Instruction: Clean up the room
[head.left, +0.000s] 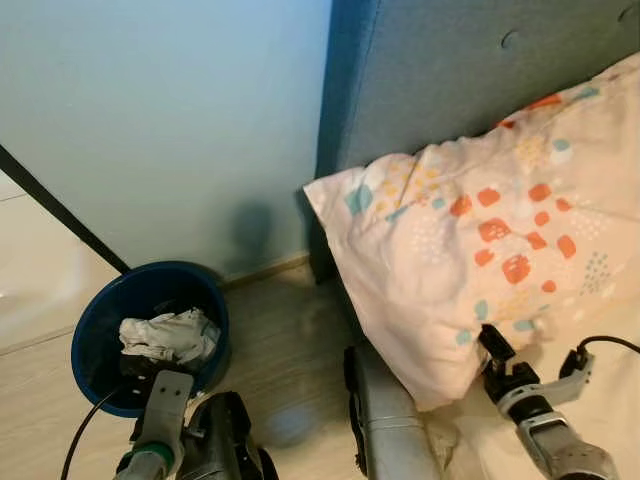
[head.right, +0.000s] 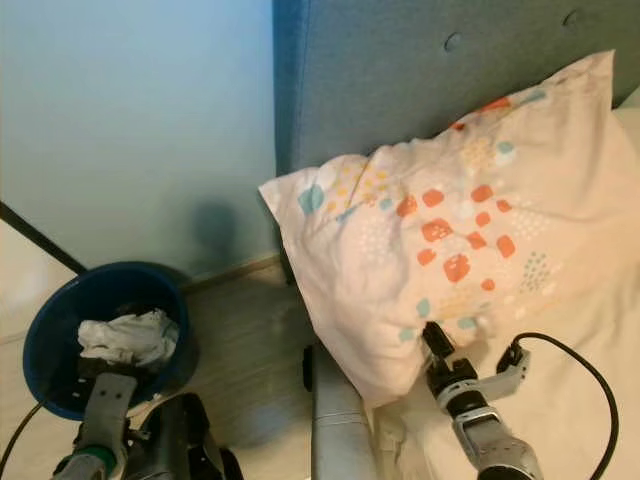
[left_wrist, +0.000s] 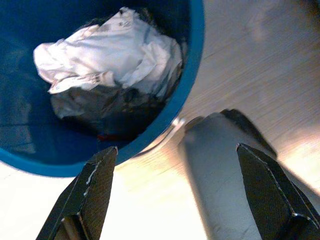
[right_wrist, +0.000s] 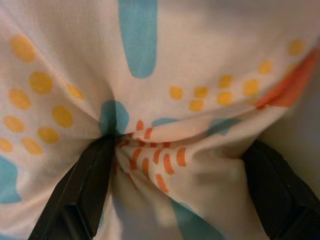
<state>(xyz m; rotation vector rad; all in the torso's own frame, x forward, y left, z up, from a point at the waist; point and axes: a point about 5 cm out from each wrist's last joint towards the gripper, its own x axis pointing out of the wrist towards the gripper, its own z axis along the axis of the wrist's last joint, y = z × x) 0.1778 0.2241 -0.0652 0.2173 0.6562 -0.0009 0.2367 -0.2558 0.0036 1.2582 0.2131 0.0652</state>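
Observation:
A white pillow (head.left: 480, 240) with orange, teal and yellow spots leans against the blue-grey headboard (head.left: 450, 70) on the bed. My right gripper (head.left: 537, 358) is at the pillow's lower edge. Its fingers stand open on either side of a bunched fold of the pillowcase (right_wrist: 165, 150). On the floor to the left stands a blue bin (head.left: 95, 325) holding crumpled white waste (head.left: 170, 335) over darker scraps. My left gripper (left_wrist: 175, 165) hangs open just above the bin's rim (left_wrist: 192, 75), with nothing between its fingers.
A pale blue wall (head.left: 160, 120) runs behind the bin, with a wooden floor (head.left: 280, 330) between bin and bed. My grey legs jut forward. A dark strip (head.left: 60, 215) slants down the wall at left. White sheet (head.left: 480, 445) lies under the pillow.

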